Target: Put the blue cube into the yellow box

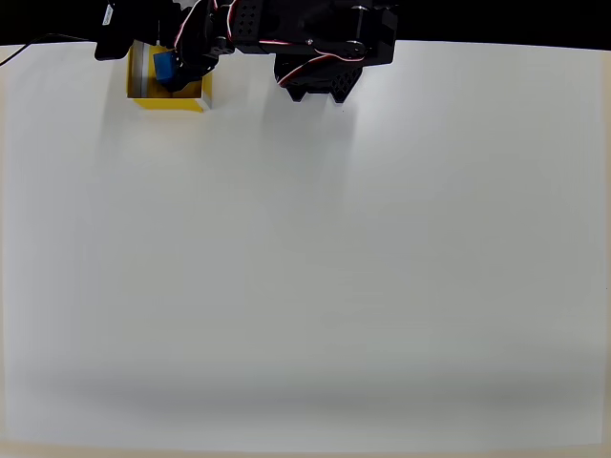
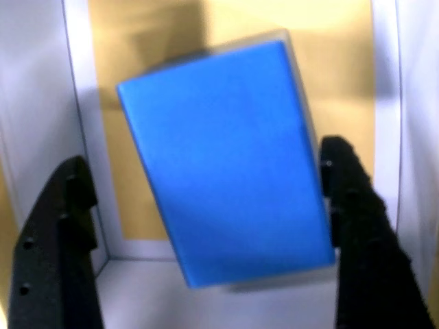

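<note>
You are nearly finishing: the blue cube [image 2: 223, 161] is tilting over the yellow box [image 1: 170, 98], the gripper [image 2: 206, 226] gaping with a clear gap at its left finger.

Surface: plain matte white tabletop [image 1: 315, 277] | Backdrop: black band along the 12 o'clock edge | Light: soft, even; faint grey shading toward 6 o'clock
</note>
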### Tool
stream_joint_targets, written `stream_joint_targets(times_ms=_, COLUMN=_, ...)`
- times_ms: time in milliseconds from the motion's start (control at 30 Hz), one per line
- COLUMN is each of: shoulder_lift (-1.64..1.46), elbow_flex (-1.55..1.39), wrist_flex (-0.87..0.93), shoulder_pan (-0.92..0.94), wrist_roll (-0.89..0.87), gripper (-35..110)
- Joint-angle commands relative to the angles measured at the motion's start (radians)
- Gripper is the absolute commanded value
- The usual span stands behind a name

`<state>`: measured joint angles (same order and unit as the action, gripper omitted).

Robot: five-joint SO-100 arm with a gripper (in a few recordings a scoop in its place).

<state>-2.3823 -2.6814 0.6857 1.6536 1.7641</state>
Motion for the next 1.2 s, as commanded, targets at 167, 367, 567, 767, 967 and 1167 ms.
stream_joint_targets(times_ms=167, shoulder_lift=-0.176, elbow_flex=0.296, wrist_flex=0.291, shoulder_pan=-0.046, wrist_roll=0.080, gripper=35)
stream_joint_targets(times_ms=367, shoulder_lift=-0.307, elbow_flex=0.327, wrist_flex=0.411, shoulder_pan=-0.258, wrist_roll=0.072, gripper=34)
stream_joint_targets(times_ms=567, shoulder_lift=-0.451, elbow_flex=0.282, wrist_flex=0.482, shoulder_pan=-0.627, wrist_roll=0.031, gripper=34)
stream_joint_targets(times_ms=767, shoulder_lift=-0.571, elbow_flex=0.061, wrist_flex=0.385, shoulder_pan=-0.977, wrist_roll=0.044, gripper=33)
stream_joint_targets(times_ms=967, shoulder_lift=-0.511, elbow_flex=-0.124, wrist_flex=0.181, shoulder_pan=-1.235, wrist_roll=0.014, gripper=31)
stream_joint_targets(times_ms=1167, shoulder_lift=-0.453, elbow_flex=-0.169, wrist_flex=0.130, shoulder_pan=-1.442, wrist_roll=-0.041, gripper=25)
